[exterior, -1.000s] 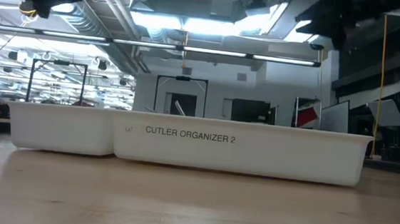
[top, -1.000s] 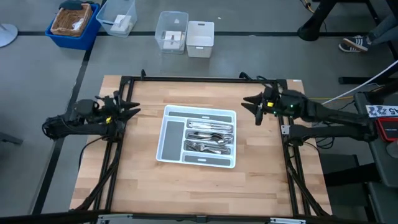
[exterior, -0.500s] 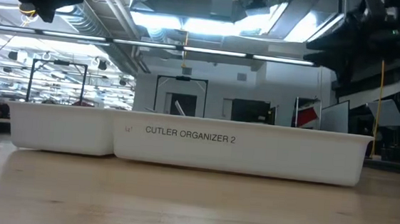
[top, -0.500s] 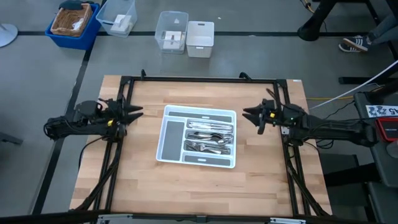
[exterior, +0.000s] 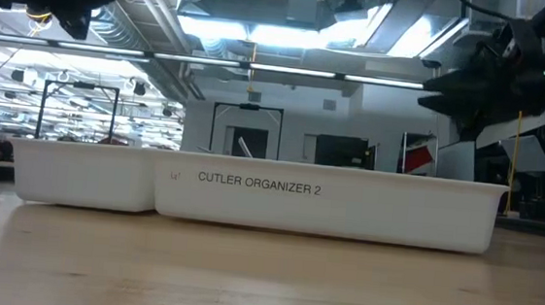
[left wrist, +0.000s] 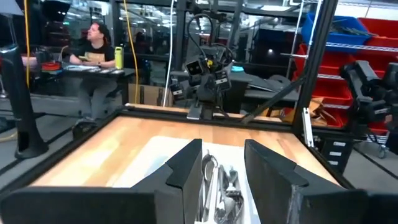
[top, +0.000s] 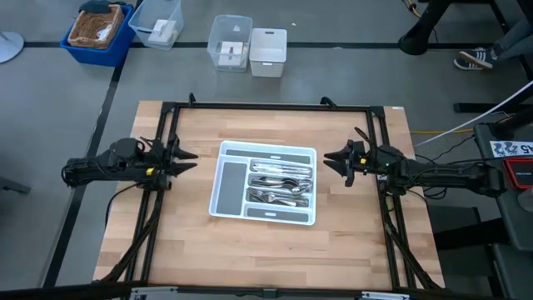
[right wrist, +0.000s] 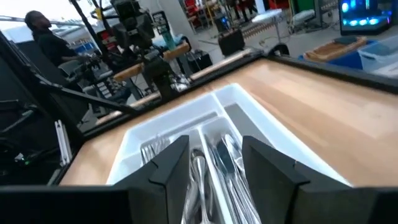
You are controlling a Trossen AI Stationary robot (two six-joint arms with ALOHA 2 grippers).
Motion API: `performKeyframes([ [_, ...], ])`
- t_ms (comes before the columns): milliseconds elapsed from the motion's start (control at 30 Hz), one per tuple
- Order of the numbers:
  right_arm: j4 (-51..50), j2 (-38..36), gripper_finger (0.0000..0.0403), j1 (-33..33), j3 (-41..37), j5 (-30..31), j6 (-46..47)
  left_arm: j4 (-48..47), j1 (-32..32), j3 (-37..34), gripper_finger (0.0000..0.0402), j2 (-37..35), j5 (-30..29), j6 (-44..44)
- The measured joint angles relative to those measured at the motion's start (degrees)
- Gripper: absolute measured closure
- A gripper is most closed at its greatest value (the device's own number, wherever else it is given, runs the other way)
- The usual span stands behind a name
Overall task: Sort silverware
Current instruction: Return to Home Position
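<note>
The wooden table [top: 275, 250] carries the white tray [top: 265, 216] at its centre. The silverware [top: 281, 185] lies in the tray's right-side compartments. The left gripper [top: 190, 158] hovers near the tray's left edge, and the right gripper [top: 331, 157] near its right edge. Both sets of jaws stand apart and hold nothing.

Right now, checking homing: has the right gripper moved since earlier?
Yes: against the white tray in the high view, the right gripper shifted down-picture, now beside its compartments.

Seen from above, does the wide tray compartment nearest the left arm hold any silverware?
No, that compartment shows only its bare grey floor; the silverware lies beside it, not in it.
</note>
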Motion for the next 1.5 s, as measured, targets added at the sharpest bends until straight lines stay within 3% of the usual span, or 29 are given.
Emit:
performKeyframes([
  [233, -0.8, 0.0, 0.0251, 0.0, -1.6, -0.2, 0.6, 3.7, 0.0, -6.0, 0.029, 0.0, 0.0, -0.3],
  [500, -6.9, -4.7, 0.0251, 0.0, -1.6, -7.0, 0.6, 10.9, 0.0, -12.7, 0.029, 0.0, -0.1, -2.4],
  [667, -13.0, -10.6, 0.0251, -0.1, -1.6, -4.3, 0.1, 15.9, 0.0, -16.5, 0.029, 0.0, -0.1, -5.2],
  [1133, -29.1, -28.6, 0.0251, 0.0, -1.2, -3.4, -0.9, 16.0, 0.1, -16.5, 0.029, 0.3, -0.7, -4.3],
  [1500, -30.2, -28.3, 0.0251, -0.1, -1.2, 3.2, -1.8, 15.9, 0.1, -16.5, 0.029, 0.2, -0.6, -4.3],
])
